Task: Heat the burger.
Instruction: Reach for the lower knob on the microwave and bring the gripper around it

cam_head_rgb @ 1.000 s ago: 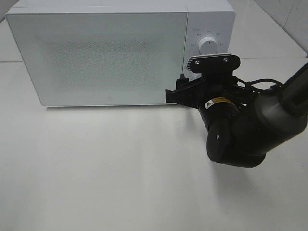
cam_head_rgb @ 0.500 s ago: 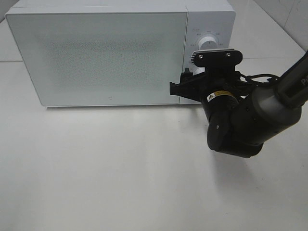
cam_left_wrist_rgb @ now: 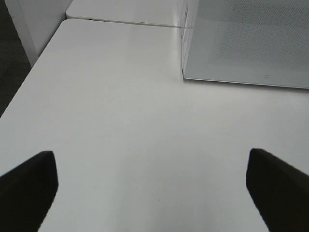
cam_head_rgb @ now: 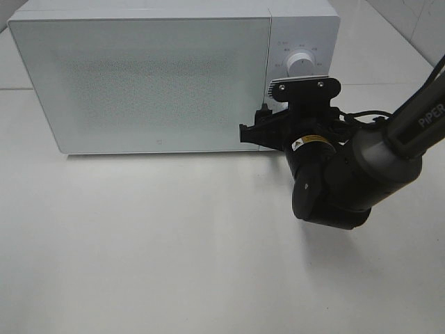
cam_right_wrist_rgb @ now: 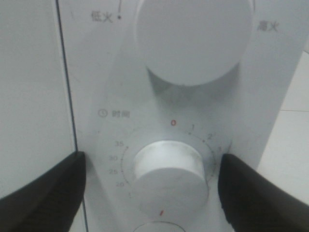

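Right wrist view: your right fingers [cam_right_wrist_rgb: 43, 188] stand apart, the round white timer knob [cam_right_wrist_rgb: 169, 174] centred between them, low in frame.

A plain white surface [cam_head_rgb: 160, 250] under soft, even light carries a white microwave [cam_head_rgb: 139, 83], and a seam [cam_head_rgb: 389, 84] runs out from behind the microwave. Beyond the microwave's dial end are pale tiles [cam_head_rgb: 417, 24]. Past the surface's edge on the door side lies dark floor [cam_left_wrist_rgb: 10, 67].
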Action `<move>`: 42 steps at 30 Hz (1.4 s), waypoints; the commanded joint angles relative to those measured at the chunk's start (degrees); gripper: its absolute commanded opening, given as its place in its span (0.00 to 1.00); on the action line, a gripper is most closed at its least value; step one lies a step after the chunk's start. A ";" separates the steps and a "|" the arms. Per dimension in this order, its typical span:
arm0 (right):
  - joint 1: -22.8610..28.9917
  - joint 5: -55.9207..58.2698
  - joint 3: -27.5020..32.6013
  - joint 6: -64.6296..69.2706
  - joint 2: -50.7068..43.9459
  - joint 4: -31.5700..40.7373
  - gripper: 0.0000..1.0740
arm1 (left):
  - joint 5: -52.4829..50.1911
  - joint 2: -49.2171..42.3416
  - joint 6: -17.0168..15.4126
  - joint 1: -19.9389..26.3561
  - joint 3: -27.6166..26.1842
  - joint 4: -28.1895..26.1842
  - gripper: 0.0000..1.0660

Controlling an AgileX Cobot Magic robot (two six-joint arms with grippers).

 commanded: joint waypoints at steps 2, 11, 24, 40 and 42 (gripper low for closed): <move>-0.23 -0.80 -1.38 -0.97 -0.69 -0.11 0.69 | -0.06 -1.09 0.11 -0.06 0.23 -0.52 0.92; -0.23 -0.80 -1.38 -0.80 -1.32 0.80 0.68 | -0.06 -1.09 0.11 -0.06 0.23 -0.52 0.92; -0.23 -4.76 -1.38 -1.03 -1.32 0.80 0.06 | -0.06 -1.09 0.11 -0.06 0.23 -0.52 0.92; -0.34 -7.85 -1.38 6.13 -1.32 -3.09 0.00 | -0.06 -1.09 0.11 -0.06 0.23 -0.52 0.92; -0.34 -7.85 -1.38 14.21 -1.32 -4.53 0.00 | -0.06 -1.09 0.11 -0.06 0.23 -0.52 0.92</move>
